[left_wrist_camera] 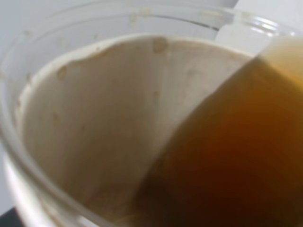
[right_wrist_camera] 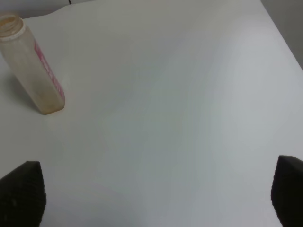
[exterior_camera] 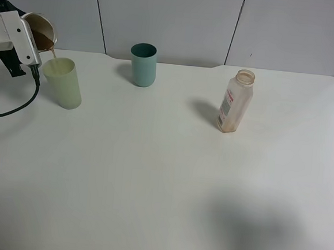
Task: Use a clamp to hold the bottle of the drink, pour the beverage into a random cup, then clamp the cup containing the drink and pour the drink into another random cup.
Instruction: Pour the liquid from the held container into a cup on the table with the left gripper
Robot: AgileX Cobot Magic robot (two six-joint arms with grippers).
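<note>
Left tool [exterior_camera: 32,39] clasping tilted cup [exterior_camera: 40,31] above yellow-green tumbler [exterior_camera: 62,82].

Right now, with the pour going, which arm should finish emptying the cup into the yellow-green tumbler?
Left. The left gripper holds the tilted cup above the yellow-green tumbler, beverage at its lip. The right gripper is open away from the bottle.
</note>
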